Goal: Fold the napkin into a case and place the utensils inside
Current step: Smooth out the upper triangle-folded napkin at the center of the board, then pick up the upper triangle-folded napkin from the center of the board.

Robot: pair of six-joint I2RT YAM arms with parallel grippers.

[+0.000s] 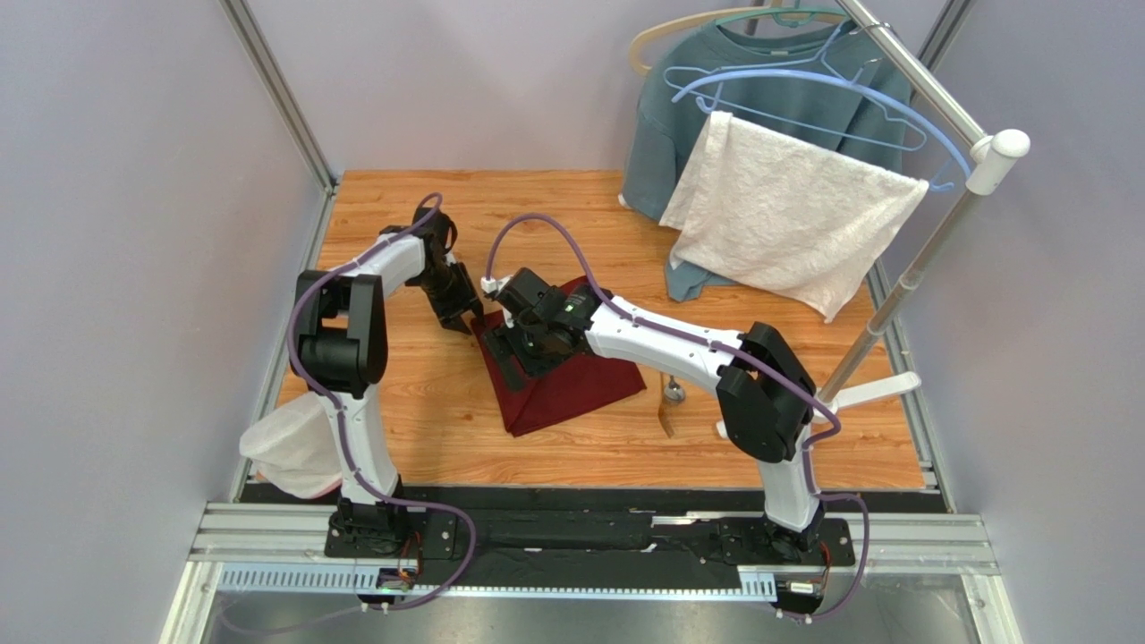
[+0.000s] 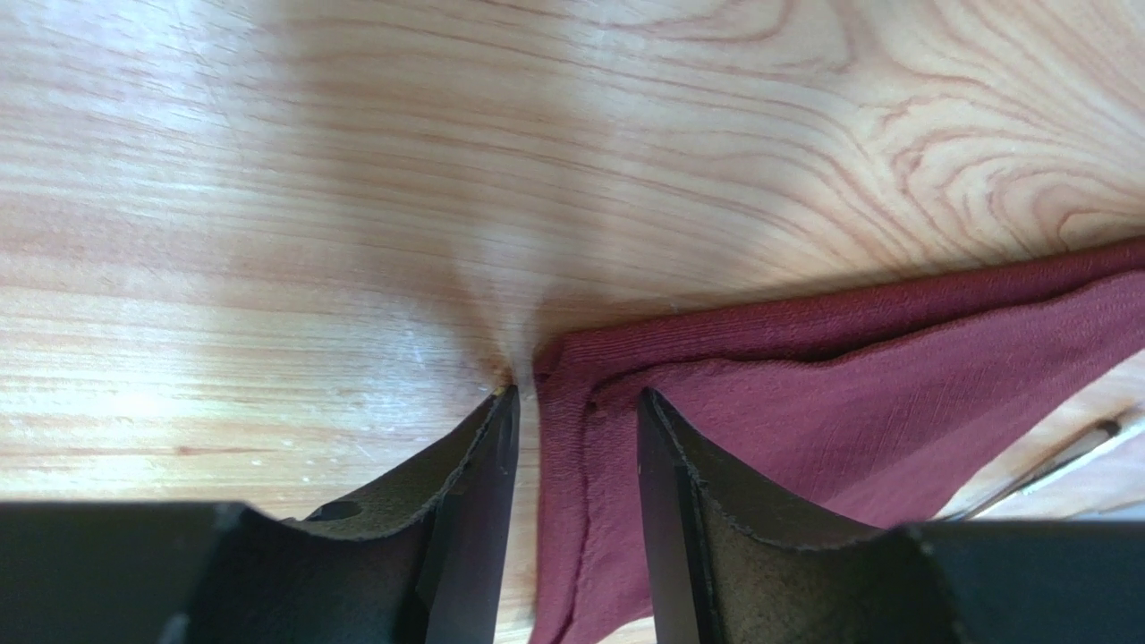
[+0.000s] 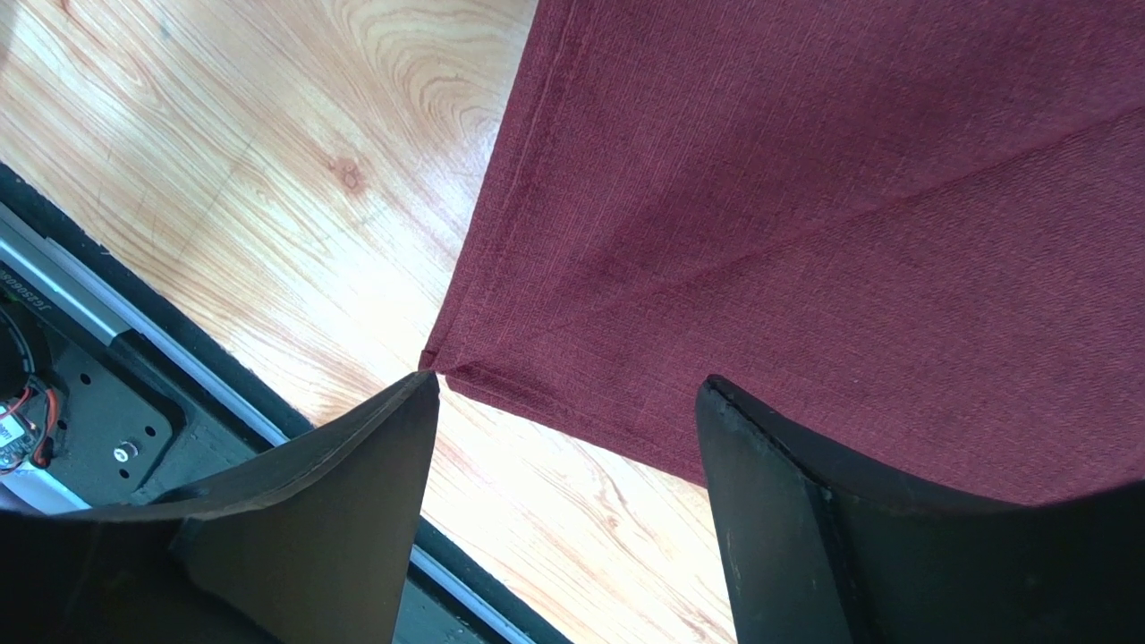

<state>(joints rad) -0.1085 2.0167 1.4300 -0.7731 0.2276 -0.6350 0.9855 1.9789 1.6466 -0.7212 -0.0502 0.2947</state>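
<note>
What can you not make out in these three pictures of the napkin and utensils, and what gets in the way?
Top view: the right arm covers part of the napkin, hiding its folds there.
Top view: the utensils are too small to tell spoon from fork.
Left wrist view: a thin shiny piece vanishes behind a jaw; unidentifiable.
Right wrist view: the napkin runs off the top and right edges.

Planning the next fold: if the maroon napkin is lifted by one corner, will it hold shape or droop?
Probably droops: the napkin lies flat with soft creases, like thin cloth. Its stacked layers at the folded corner may slide apart when lifted. The matte weave looks grippy, so slipping from the left end effector seems unlikely.
</note>
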